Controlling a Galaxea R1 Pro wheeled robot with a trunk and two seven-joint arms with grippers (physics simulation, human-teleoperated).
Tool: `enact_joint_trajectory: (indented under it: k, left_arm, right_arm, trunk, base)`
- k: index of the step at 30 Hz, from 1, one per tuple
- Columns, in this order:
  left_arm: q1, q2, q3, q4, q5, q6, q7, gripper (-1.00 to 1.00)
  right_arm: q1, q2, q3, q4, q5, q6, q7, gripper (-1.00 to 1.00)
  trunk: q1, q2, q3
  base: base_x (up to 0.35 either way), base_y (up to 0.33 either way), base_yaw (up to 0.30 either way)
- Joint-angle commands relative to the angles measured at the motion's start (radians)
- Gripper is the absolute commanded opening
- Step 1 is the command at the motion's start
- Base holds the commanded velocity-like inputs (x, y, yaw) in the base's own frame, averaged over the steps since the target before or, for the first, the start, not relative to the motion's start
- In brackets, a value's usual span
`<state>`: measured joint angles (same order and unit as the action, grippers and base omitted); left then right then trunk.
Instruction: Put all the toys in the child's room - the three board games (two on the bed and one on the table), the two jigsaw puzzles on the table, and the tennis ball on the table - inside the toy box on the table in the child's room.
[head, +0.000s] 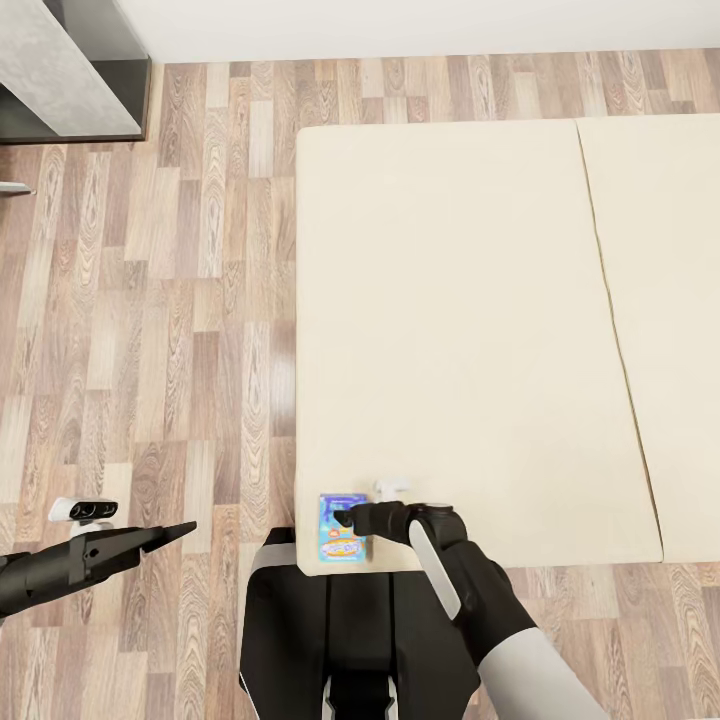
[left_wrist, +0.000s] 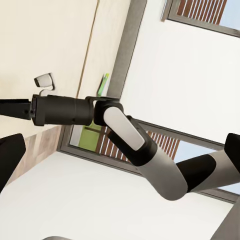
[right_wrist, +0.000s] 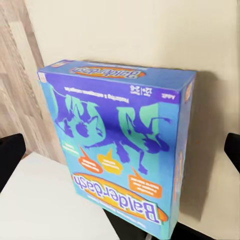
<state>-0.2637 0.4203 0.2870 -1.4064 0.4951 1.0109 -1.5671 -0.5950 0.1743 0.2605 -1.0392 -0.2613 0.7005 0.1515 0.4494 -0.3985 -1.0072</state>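
The floor is wooden planks in brown and pale tones, and a white wall closes the room at the far side. The wide cream bed fills most of the space ahead of the right gripper, with a seam running along the mattress well to the side of it. A grey piece of furniture stands in the far corner, far from both arms and cut off by the picture edge.

The blue board game lies flat at the near corner of the bed, directly under the tip of the right gripper. In the right wrist view the box is right in front, and one dark finger shows at each side of the picture with the box between them, so the jaws stand apart and hold nothing. The fingertips themselves are cut off, so I cannot tell if they touch the box.

The left gripper hangs over the floor, well apart from the bed. Its fingers stand wide apart, one at each side of the left wrist view.
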Motion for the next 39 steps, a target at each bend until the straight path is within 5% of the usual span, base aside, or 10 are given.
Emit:
enact_joint_trajectory:
  k: [1,39]
  left_arm:
    - [0.0,0.001,0.0,0.0,0.0,0.011,-0.004,1.0]
    - [0.0,0.005,0.0,0.0,0.005,0.011,-0.004,1.0]
  right_arm:
    - [0.0,0.0,-0.002,0.001,0.003,0.004,0.003,1.0]
    - [0.0,0.0,0.003,0.02,0.005,0.0,-0.003,1.0]
  trunk:
    - [0.001,-0.002,-0.001]
    - [0.001,-0.002,-0.001]
  base:
    - [0.0,0.0,0.0]
    - [0.0,0.03,0.0]
